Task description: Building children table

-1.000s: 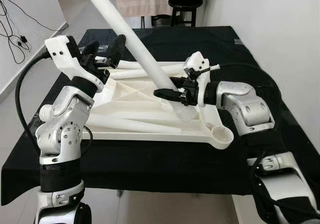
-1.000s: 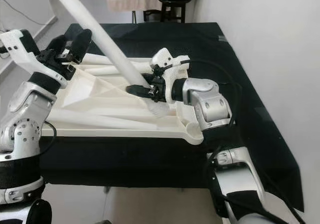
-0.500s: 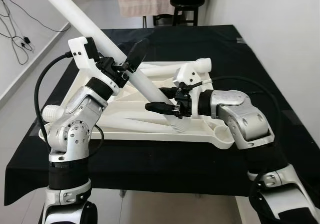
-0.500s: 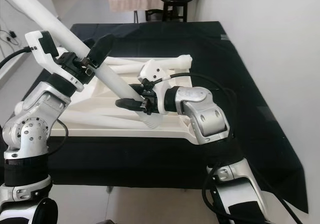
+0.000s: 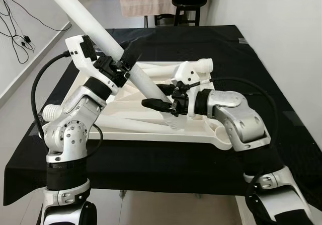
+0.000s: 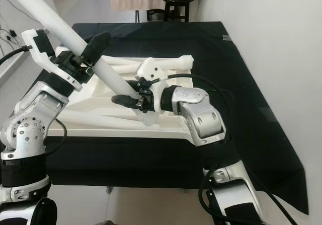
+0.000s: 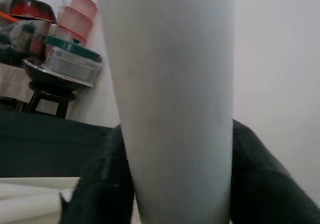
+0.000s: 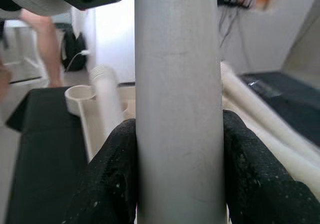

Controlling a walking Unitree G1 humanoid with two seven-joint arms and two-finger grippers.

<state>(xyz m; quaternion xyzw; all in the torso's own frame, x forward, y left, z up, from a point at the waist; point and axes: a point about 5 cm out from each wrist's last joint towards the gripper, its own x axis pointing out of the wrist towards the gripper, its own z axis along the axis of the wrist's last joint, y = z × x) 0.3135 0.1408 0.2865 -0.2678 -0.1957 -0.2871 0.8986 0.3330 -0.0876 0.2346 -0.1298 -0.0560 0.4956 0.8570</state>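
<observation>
A long white table leg (image 5: 95, 28) slants from the upper left down to its threaded end (image 5: 171, 122), which hovers over the upturned white tabletop (image 5: 151, 133). My left gripper (image 5: 126, 66) is shut on the leg's middle. In the left wrist view the leg (image 7: 170, 108) sits tight between the black fingers (image 7: 100, 184). My right gripper (image 5: 153, 96) is shut on the leg just above the thread, and the right wrist view shows both fingers (image 8: 112, 174) pressed against the leg (image 8: 177, 108). A round corner socket (image 5: 224, 133) lies at the tabletop's near right corner.
Other white legs (image 5: 156, 71) lie across the tabletop, one with its threaded end (image 5: 206, 63) pointing right. The tabletop rests on a black-covered table (image 5: 166, 159). Behind it stand a stool (image 5: 183, 6) with bowls and a cloth-draped table (image 5: 141, 1). A wall runs along the right.
My left gripper has swung in from beside the leg and shut on it. The right gripper and the leg's lower end have shifted a little to the left.
</observation>
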